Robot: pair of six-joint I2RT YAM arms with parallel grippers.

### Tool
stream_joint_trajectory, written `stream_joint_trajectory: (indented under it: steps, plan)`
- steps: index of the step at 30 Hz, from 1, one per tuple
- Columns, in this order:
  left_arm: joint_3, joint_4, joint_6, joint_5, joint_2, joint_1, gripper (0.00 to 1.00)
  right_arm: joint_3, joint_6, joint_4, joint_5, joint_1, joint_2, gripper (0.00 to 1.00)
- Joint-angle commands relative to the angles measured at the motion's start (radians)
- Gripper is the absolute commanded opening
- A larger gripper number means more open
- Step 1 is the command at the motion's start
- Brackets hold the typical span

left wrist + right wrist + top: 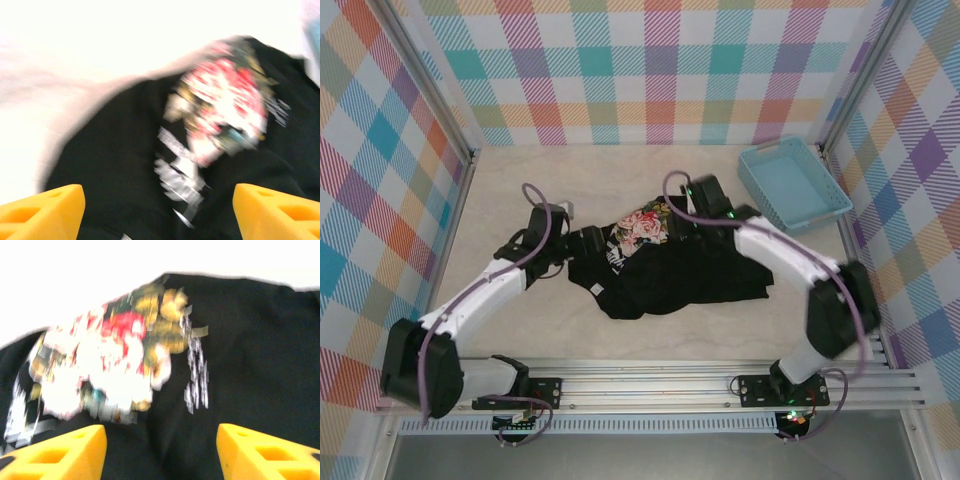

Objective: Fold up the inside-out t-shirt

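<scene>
Here, blur smeared both wrist views. The left gripper (159, 212) and right gripper (161, 452) stood wide-jawed, empty, over the t-shirt (670, 275); its print (642, 226) lay at 11 o'clock, detail unreadable.

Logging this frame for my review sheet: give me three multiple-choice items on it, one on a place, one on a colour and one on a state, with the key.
1. Where on the table does the light blue basket stand?
A. far right corner
B. near left corner
C. between the arm bases

2. What is the main colour of the t-shirt?
A. white
B. black
C. red

3. How do the left gripper's jaws stand?
A. shut on the basket
B. shut on a sleeve
C. open, with the t-shirt beneath

Key:
1 A, it sits by the far right wall.
2 B, black cloth surrounds a floral print.
3 C, the yellow fingers stand wide apart over the cloth.
</scene>
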Motion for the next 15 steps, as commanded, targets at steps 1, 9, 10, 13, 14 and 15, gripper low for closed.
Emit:
stream_joint_trajectory:
  steps: [1, 9, 10, 13, 14, 15]
  plan:
    - [0.052, 0.048, -0.024, -0.066, 0.12, 0.083, 0.79, 0.177, -0.084, -0.005, -0.079, -0.014, 0.201, 0.69]
    - [0.123, 0.102, -0.008, 0.143, 0.368, 0.107, 0.73, 0.444, -0.069, -0.045, -0.165, -0.013, 0.507, 0.79]
    - [0.124, 0.118, -0.008, 0.163, 0.387, 0.107, 0.69, 0.458, -0.062, -0.043, -0.166, -0.012, 0.533, 0.77]
    - [0.13, 0.167, -0.007, 0.214, 0.443, 0.106, 0.53, 0.498, -0.048, -0.043, -0.162, -0.014, 0.595, 0.64]
    - [0.134, 0.178, -0.007, 0.227, 0.462, 0.107, 0.48, 0.511, -0.045, -0.041, -0.162, -0.015, 0.611, 0.57]
    - [0.142, 0.188, -0.005, 0.241, 0.485, 0.107, 0.44, 0.53, -0.043, -0.043, -0.164, -0.018, 0.625, 0.46]
